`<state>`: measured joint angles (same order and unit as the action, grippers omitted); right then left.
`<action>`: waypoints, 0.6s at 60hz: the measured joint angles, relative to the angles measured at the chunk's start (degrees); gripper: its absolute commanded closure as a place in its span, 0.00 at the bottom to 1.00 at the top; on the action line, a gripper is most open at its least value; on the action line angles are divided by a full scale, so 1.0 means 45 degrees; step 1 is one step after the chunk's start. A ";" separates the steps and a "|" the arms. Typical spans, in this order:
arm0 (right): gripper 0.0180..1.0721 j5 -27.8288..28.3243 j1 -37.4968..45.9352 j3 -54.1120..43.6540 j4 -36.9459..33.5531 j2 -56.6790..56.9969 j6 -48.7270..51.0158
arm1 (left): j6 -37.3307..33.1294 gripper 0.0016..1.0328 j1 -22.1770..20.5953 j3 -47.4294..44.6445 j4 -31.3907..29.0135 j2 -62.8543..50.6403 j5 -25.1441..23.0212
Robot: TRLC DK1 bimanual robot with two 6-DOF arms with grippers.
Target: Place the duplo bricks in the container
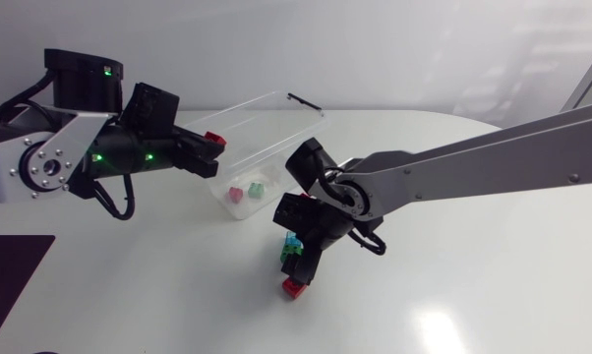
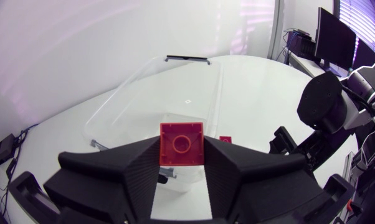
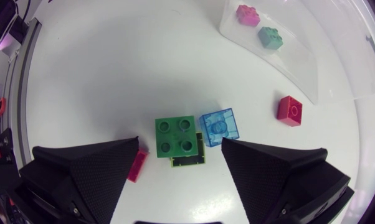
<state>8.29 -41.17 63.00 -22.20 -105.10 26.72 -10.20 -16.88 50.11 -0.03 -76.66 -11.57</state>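
Note:
My left gripper (image 1: 211,147) is shut on a red duplo brick (image 1: 215,138), held over the near left rim of the clear plastic container (image 1: 276,123). In the left wrist view the red brick (image 2: 182,145) sits between the fingers (image 2: 131,171), with the container (image 2: 175,87) ahead. A pink brick (image 3: 247,14) and a teal brick (image 3: 271,37) lie inside the container. My right gripper (image 3: 181,146) hangs open over a green brick (image 3: 176,135) stacked on a yellow-green one (image 3: 189,160). A clear blue brick (image 3: 220,126) touches the green one.
A loose red brick (image 3: 290,110) lies on the table between the stack and the container wall (image 3: 287,62). A magenta brick (image 3: 137,165) rests by one right finger, seen red (image 1: 294,287) from above. A dark mat (image 1: 11,275) covers the front left corner.

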 measured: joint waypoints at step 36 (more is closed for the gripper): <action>0.80 -0.0238 -0.0257 0.0078 -0.0272 0.0384 0.0078 | 0.0738 0.59 0.0335 0.2181 0.1603 -0.3293 0.0466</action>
<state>7.22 -42.33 63.35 -23.42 -103.37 27.07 -6.87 -15.38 59.92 7.18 -91.48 -9.48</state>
